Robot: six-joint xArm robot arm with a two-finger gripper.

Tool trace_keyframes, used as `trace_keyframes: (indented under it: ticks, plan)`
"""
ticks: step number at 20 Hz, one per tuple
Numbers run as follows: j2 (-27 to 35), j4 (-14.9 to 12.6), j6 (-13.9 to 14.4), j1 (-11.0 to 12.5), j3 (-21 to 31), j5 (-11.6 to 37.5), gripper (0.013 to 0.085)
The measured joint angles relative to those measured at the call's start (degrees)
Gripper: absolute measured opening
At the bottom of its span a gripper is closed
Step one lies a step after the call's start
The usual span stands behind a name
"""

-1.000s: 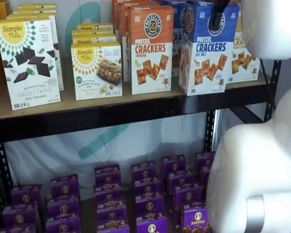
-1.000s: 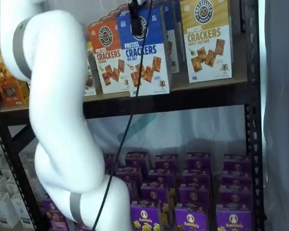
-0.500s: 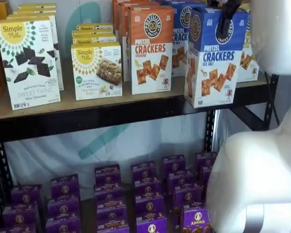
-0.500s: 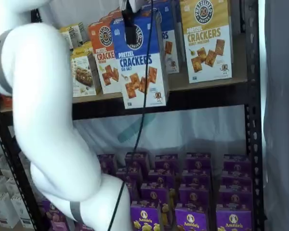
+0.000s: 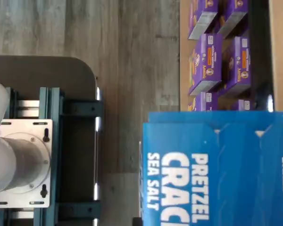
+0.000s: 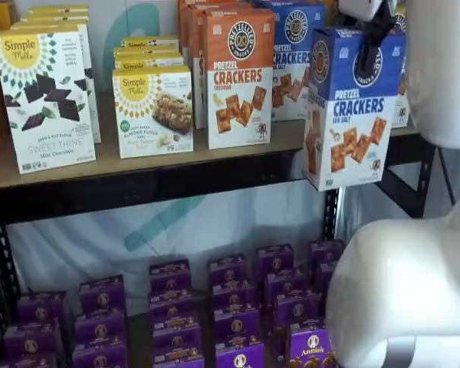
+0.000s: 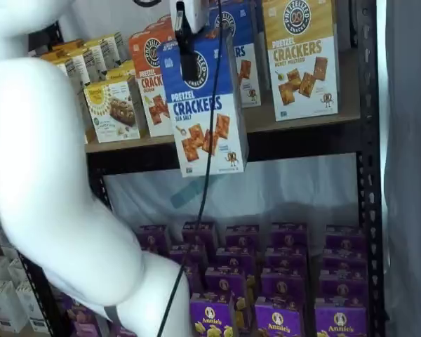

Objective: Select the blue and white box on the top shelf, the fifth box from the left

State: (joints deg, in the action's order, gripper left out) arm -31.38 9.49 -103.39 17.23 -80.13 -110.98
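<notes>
One box only in the grip: the blue and white box (image 6: 346, 107), "PRETZEL CRACKERS SEA SALT", clamped at its blue upper half by the jaws of the gripper (image 6: 376, 34). Hangs in the air, clear of the top shelf (image 6: 176, 180), its white lower edge below the black front rail in both shelf views and out in front of it. Long axis upright, tilted only slightly; box directly beneath the jaws, black fingers (image 7: 188, 60) pressed down over the round logo. Seen from the wrist view as a blue panel (image 5: 217, 169) close under the camera, with the purple boxes (image 5: 221, 52) of the lower shelf well beyond it. Left behind on the shelf: the orange-topped Cheddar box (image 6: 240, 77) just beside the gap, another blue box (image 6: 295, 57) further back in the same row, the yellow-topped box (image 7: 300, 56) on the other side. Probably the carry-away stage, selection itself as good as done. Next move likely outward, away from the rack; main risk a swing or slip of the tall box, held only near its top.
</notes>
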Motion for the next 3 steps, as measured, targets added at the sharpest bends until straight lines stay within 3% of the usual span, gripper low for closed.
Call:
trace_keyframes:
  ticks: [3]
  plan:
    - [-1.5, -0.7, -0.6, 0.2, 2.1, 0.1, 0.061]
